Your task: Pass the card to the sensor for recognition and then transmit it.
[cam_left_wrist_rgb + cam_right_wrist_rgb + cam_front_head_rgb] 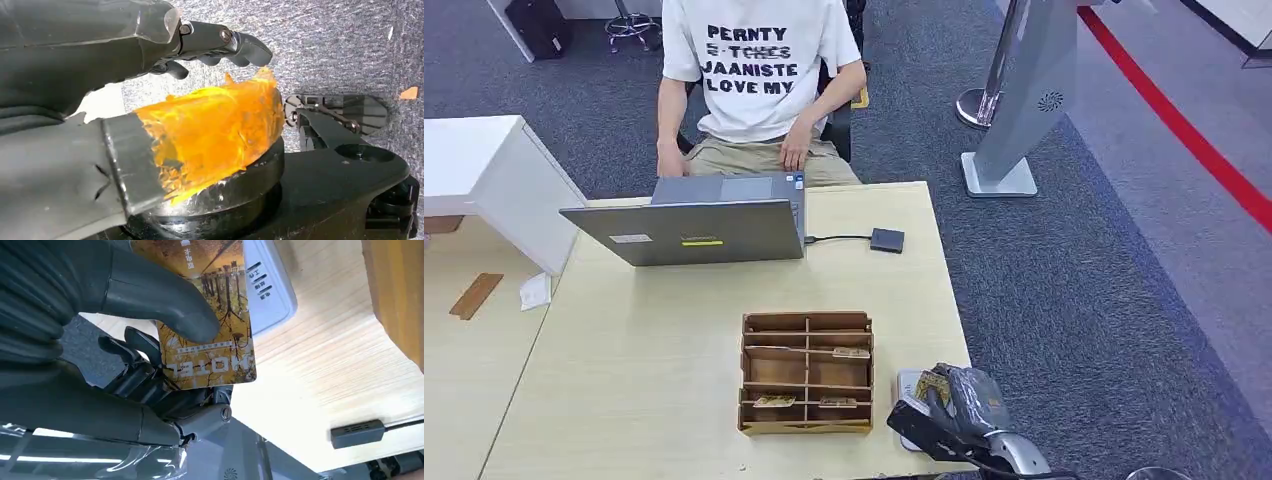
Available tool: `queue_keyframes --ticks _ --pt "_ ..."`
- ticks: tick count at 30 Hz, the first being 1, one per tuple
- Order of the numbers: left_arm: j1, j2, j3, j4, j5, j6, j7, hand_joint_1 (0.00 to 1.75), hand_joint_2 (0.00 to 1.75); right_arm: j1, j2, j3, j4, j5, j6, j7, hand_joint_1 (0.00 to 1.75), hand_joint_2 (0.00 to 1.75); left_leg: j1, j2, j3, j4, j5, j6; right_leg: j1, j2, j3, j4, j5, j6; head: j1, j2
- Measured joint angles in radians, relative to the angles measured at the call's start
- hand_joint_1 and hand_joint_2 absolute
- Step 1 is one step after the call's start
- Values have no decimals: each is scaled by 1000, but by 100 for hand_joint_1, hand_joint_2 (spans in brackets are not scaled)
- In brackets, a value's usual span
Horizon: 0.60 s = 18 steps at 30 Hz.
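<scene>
On the pale wooden table [674, 340], one card [212, 347] hovers over one white sensor [267, 290]. The right hand [954, 405] pinches that card between thumb and fingers. The left hand [100, 75] hangs with nothing in it, fingers apart.

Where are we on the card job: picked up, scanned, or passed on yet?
Pickup looks done: the right hand holds the hotel card between thumb and fingers. In hand now: the card lies over the white sensor at the table's near right corner, beside the wooden card organizer. Whether it has registered cannot be told. Left: passing the card on, likely to the seated person.
</scene>
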Motion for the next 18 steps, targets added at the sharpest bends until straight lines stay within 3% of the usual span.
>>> queue_keyframes --ticks 18 --pt "0 0 0 0 0 0 -1 0 0 0 0 2 0 1 -1 5 175 175 0 0 0 0 0 0 0 0 0 0 0 0 0 0"
